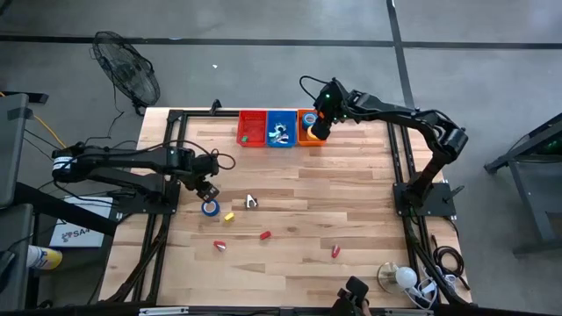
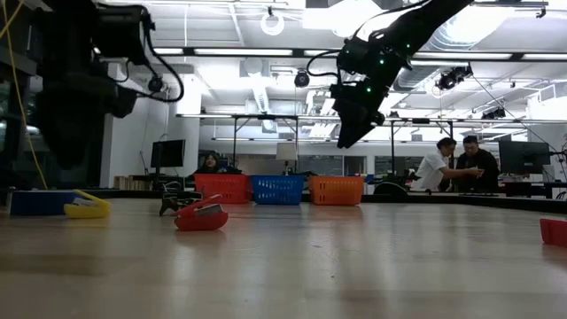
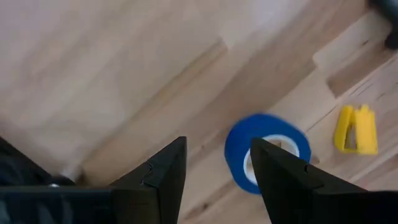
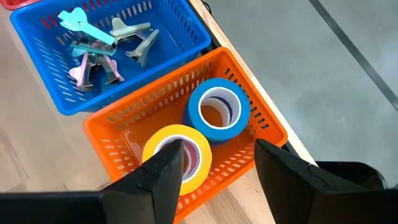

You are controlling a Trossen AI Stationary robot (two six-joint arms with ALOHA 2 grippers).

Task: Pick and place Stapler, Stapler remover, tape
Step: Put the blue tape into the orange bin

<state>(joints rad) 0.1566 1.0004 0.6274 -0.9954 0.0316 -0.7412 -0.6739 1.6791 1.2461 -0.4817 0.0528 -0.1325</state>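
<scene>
Hovering left gripper point(image 3: 214, 165), fingers spread, beside blue tape point(image 3: 266, 152), probably lining up a grasp | right gripper point(image 4: 214, 165) open, empty, above orange basket point(image 4: 112, 134)

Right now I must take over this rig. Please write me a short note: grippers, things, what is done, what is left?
Left gripper: open, empty, above the blue tape on the table.
Right gripper: open, empty, over the orange basket.
Done: a yellow roll and a blue roll lie in the orange basket; several staple removers lie in the blue basket.
Left: the blue tape, plus small yellow and red items on the table.
</scene>
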